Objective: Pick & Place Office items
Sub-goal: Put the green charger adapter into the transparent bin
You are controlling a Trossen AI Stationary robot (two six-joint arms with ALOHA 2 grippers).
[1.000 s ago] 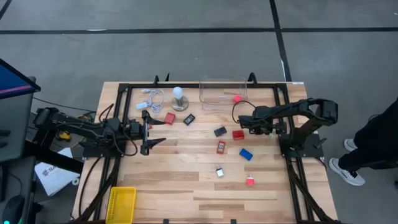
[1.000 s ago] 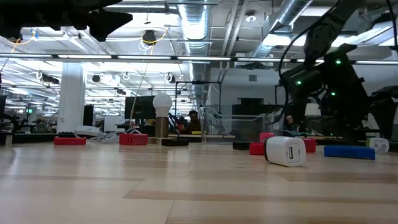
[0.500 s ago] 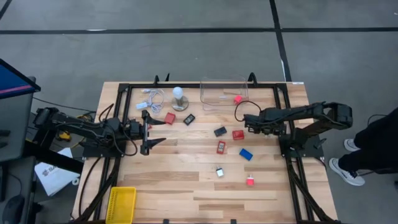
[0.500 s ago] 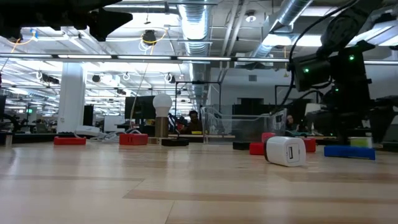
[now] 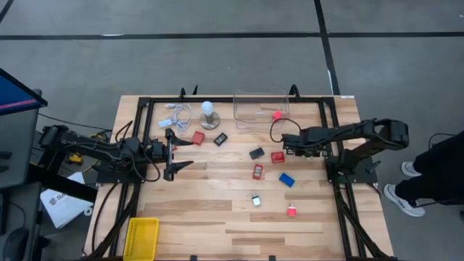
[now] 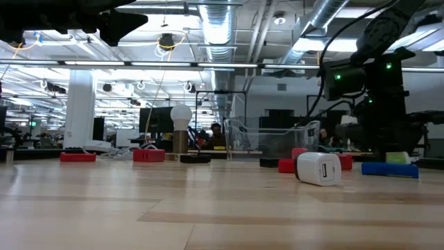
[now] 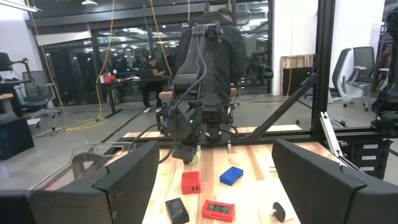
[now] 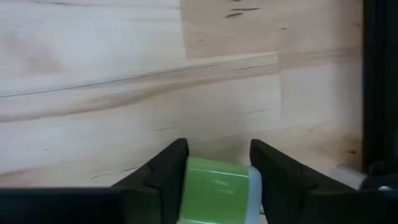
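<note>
Small flat blocks lie mid-table: red, black, black, red, red, blue, white, red. My right gripper is low beside the red block on the table's right half, shut on a green-and-white block. My left gripper waits open over the left side. My right gripper pinches the green-and-white block between its two fingers, one on each side of its green end. The fingers slant down from the table's right. The block sits just over the wood; whether it touches the table I cannot tell.
A clear bin with a red piece stands at the far edge. Beside it are a white bulb on a base and a coiled cable. A yellow bin sits at the near left corner. A person stands to the right.
My right arm has stretched flatter, its elbow swinging out toward the table's right edge, while its gripper stayed near the red block. In the low view the green-and-white block has shifted with the gripper. My left arm has kept still.
</note>
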